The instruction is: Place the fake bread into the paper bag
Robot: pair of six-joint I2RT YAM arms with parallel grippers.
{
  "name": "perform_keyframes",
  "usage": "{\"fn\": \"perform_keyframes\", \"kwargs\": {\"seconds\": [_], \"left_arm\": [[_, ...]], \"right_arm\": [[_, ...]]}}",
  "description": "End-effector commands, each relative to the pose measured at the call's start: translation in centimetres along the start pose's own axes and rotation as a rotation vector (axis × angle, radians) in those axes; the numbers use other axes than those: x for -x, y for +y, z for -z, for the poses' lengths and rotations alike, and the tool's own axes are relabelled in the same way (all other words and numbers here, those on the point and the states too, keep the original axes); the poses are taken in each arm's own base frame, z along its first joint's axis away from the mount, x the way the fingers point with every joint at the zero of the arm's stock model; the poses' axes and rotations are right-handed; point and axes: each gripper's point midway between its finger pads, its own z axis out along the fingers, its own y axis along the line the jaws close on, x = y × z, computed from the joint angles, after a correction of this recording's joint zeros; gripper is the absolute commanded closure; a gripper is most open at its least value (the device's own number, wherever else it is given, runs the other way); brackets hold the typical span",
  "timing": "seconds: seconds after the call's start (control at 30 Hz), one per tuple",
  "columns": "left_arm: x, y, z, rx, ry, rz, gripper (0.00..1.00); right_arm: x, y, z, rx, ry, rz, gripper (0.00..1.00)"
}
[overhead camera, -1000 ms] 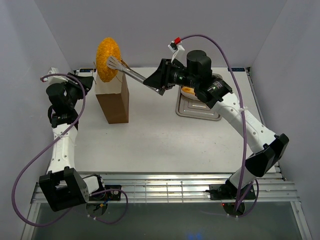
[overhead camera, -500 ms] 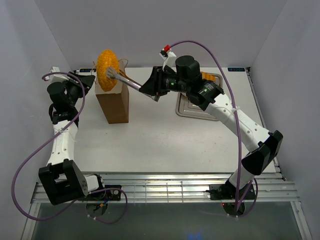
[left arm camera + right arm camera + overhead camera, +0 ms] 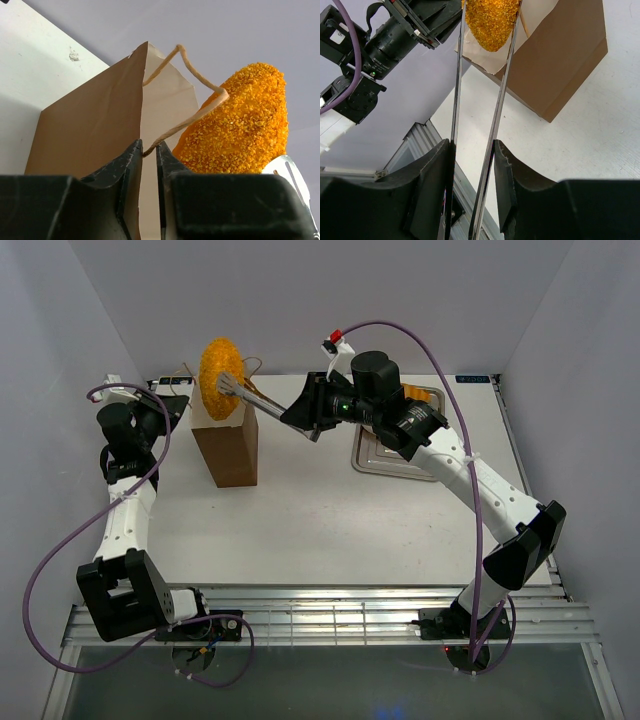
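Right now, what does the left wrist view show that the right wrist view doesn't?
Only the left wrist view: the left pincer shut on the rim of the tall brown kraft paper bag, and its thin string handle. Only the right wrist view: the right pincer clamping the long silver tongs, the left arm's black wrist, and the bag's base on the white table. Both: the bag and the grainy golden-orange oval loaf gripped by the tongs near the bag's mouth.
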Motion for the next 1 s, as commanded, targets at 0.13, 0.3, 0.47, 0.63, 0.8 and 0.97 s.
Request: {"fn": "perform_keyframes", "kwargs": {"seconds": [0.13,0.3,0.47,0.63,0.8,0.97], "left_arm": [[1.71,-1.63,0.42,-0.039,-0.044,-0.043,0.91],[1.65,-1.46,0.36,-0.037,-0.037,-0.04,1.0],[1.55,-1.3,0.35,-0.034,-0.037,-0.039,1.0],[1.48,-1.22,0.35,-0.032,-0.035,-0.038,1.0],[1.58,-1.23,0.43,-0.031,-0.038,-0.041,1.0],[1.56,-1.15,0.45,-0.03,-0.037,-0.042,1.0]], "right_arm": [[3.73,2.64,1.47,0.058,-0.121,0.064,0.65],[3.63,2.44,1.38,0.051,-0.118,0.063,0.59],[3.63,2.34,1.41,0.046,-0.119,0.067,0.54],[3.59,2.25,1.43,0.041,-0.117,0.07,0.52],[3.52,2.3,1.37,0.042,-0.113,0.071,0.5],[3.34,2.17,1.38,0.041,-0.107,0.069,0.5]]}}
